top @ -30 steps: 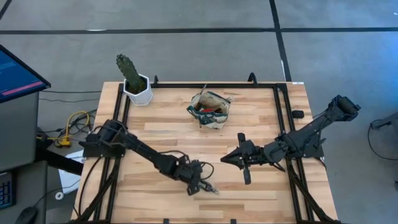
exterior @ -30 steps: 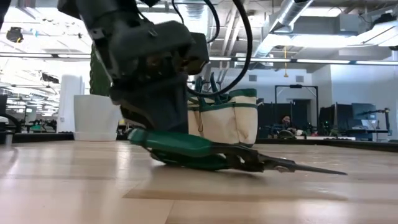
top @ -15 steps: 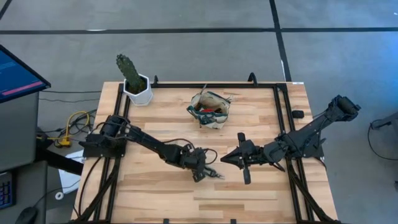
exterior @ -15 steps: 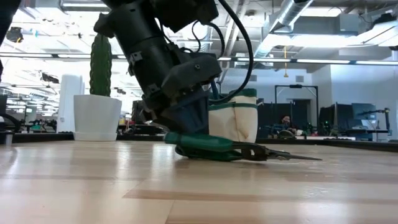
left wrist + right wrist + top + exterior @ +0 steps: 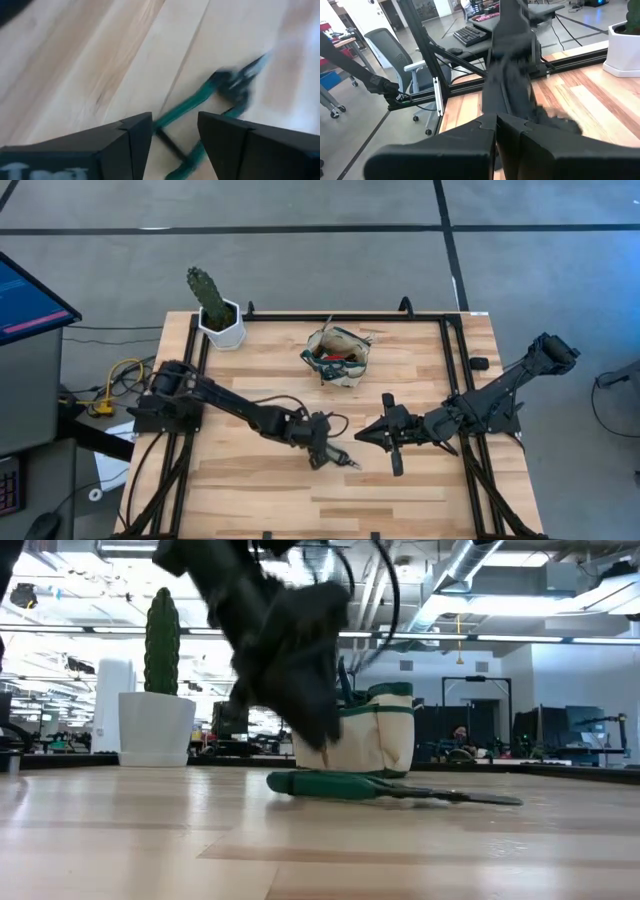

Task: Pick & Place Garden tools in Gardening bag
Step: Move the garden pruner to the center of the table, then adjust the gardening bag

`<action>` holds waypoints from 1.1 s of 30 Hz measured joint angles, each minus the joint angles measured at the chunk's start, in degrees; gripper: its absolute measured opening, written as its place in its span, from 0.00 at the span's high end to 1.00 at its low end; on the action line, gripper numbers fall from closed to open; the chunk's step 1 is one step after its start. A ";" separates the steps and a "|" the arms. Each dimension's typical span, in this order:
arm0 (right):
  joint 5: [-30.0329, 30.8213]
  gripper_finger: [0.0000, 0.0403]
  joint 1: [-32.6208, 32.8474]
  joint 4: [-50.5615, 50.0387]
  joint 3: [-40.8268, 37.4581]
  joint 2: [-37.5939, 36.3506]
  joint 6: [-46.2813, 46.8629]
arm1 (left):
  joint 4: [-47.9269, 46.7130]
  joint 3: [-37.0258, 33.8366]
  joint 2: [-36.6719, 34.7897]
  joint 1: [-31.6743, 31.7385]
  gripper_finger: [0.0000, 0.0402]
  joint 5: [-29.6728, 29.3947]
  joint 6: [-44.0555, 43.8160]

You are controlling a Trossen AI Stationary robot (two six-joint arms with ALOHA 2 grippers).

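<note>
Green-handled pruning shears lie flat on the wooden table, blades pointing toward the table's right; they also show in the high view and the left wrist view. My left gripper is open and hangs just above the shears' handles, touching nothing; it also shows in the high view and, blurred, in the low view. The beige gardening bag with green trim stands behind them near the far edge, with several tools inside. My right gripper is shut and empty, right of the shears.
A cactus in a white pot stands at the table's far left corner. Black frame rails run along the table's left, right and far edges. Bare wood lies between the shears and the bag.
My left gripper has carried the shears, their blades dragging on the wood, toward the table's right and far edge, closer to the bag. The shears now lie flat on the table, and the gripper has risen clear of them.
</note>
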 joint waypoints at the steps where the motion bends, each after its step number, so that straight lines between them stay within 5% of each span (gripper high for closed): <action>1: 0.00 1.00 0.01 0.02 0.00 0.00 0.00 | 0.19 0.05 -0.92 0.00 0.63 -0.06 0.04; 8: 0.00 1.00 0.01 0.01 0.00 0.02 0.00 | 0.32 0.10 -4.86 -0.24 0.63 0.06 4.00; 18: -4.13 1.00 0.15 -0.12 -0.02 -1.06 0.00 | -0.48 0.14 -7.71 -5.78 0.63 6.94 21.32; 29: -4.57 1.00 0.11 -1.06 -0.04 -3.12 0.00 | -0.28 0.23 -6.53 -10.35 0.63 -7.19 34.55; 33: -4.57 1.00 0.11 -1.02 0.00 -3.69 0.00 | -0.36 0.23 -6.53 -9.66 0.63 -7.14 35.79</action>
